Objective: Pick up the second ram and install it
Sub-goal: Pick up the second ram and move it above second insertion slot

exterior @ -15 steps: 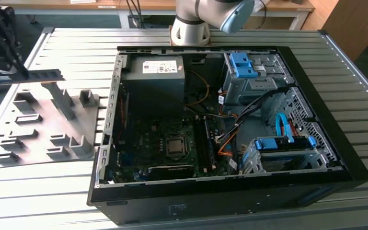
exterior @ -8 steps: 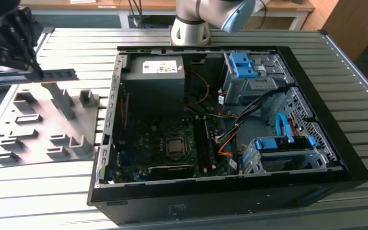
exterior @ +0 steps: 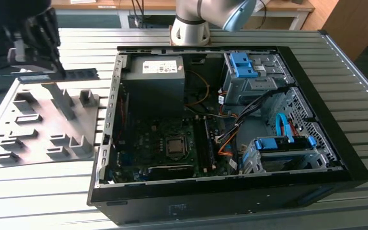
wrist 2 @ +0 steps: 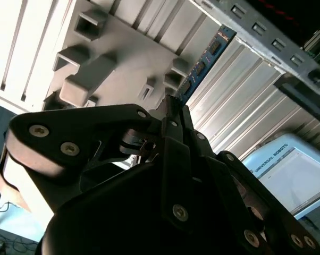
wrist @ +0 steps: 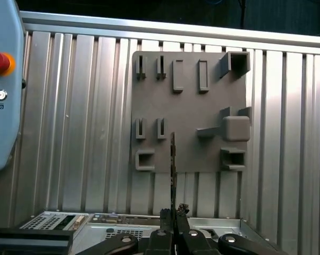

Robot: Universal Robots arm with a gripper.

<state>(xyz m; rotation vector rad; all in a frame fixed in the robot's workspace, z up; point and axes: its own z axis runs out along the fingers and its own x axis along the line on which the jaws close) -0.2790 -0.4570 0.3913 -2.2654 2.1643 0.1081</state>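
second ram (exterior: 80, 73), clamped in gripper (exterior: 55, 72), held above grey tray (exterior: 37, 143)

Pale pendant (wrist: 3, 64) bears a line of lettering, apparently a maker's name.

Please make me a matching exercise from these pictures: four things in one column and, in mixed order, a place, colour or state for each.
1. second ram
2. grey tray
3. computer case
4. drive bracket

A. blue
B. open, motherboard showing
C. clamped in the gripper
D. on the table, at the exterior view's left of the case

Pairs: 1-C, 2-D, 3-B, 4-A.
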